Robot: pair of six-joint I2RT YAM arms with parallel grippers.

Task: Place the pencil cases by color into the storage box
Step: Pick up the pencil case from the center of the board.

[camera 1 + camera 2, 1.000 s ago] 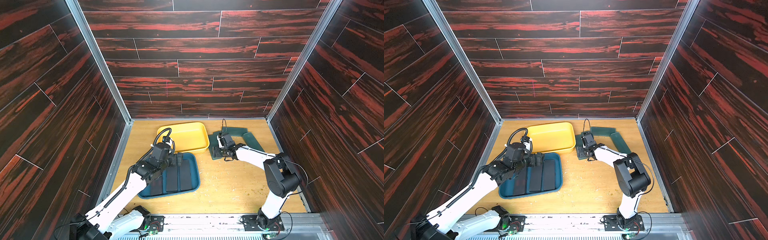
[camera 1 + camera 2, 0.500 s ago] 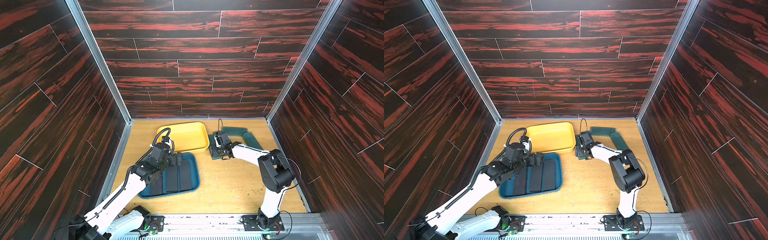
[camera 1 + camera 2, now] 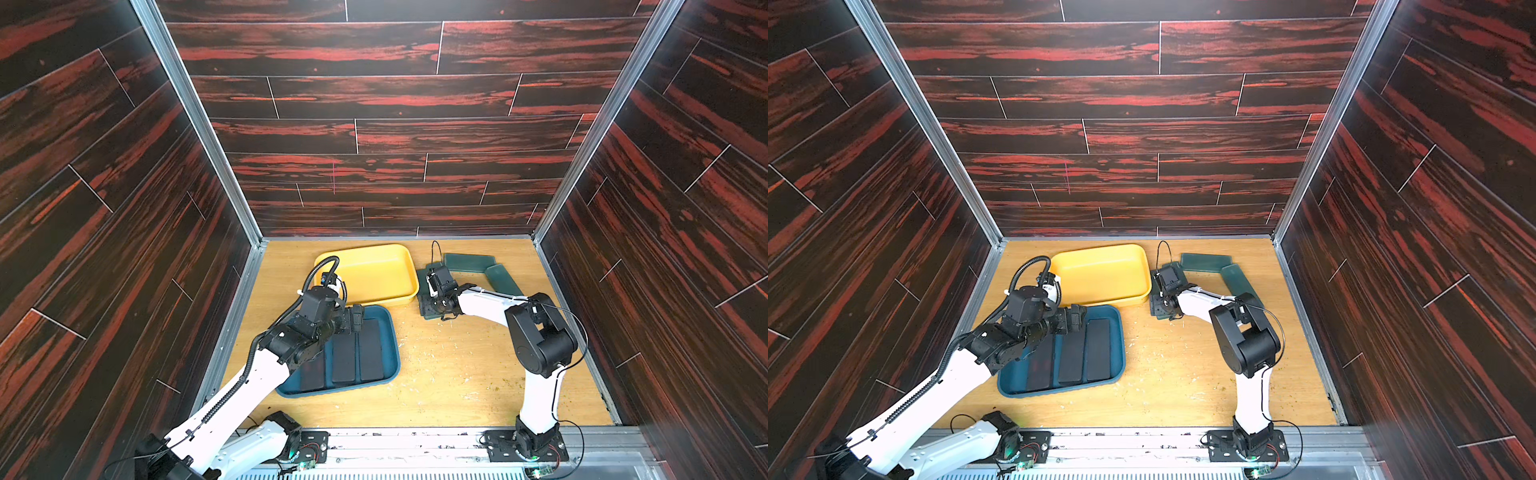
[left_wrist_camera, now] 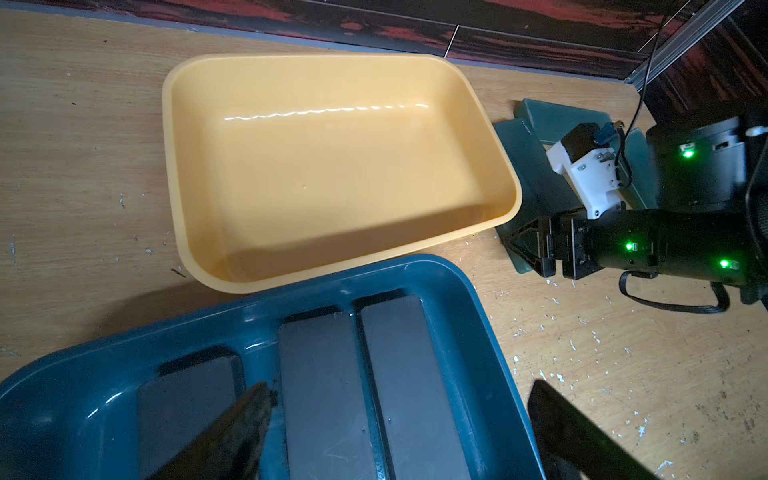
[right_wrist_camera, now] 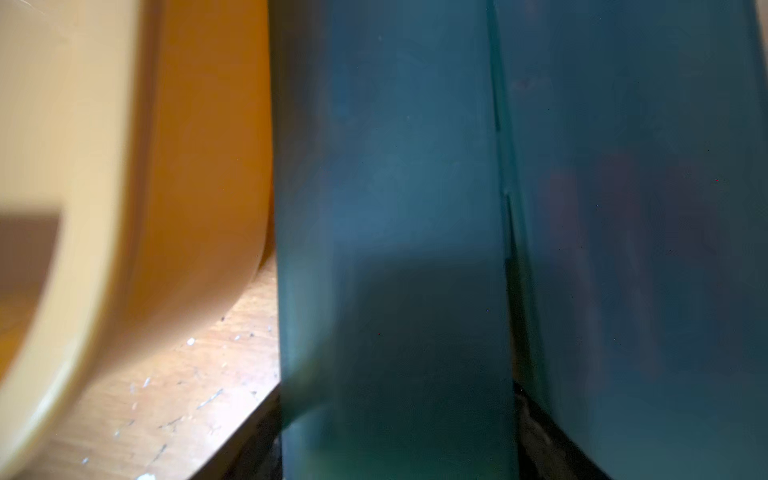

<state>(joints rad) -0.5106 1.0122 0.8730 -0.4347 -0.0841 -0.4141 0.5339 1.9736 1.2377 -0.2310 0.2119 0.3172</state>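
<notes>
3 black cases (image 3: 348, 351) lie in blue tray (image 3: 390, 332), centre frame; yellow tray (image 3: 365, 272) holds 0. 4 green cases (image 3: 467, 262) on worktop (image 3: 457, 374), right of centre. Left hand (image 3: 353, 322) spread over blue tray; right hand (image 3: 434, 305) at a green case, grip can't tell.

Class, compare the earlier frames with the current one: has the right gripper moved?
Yes. The right gripper has shifted slightly toward the yellow tray, staying low over the dark green pencil case beside it.
</notes>
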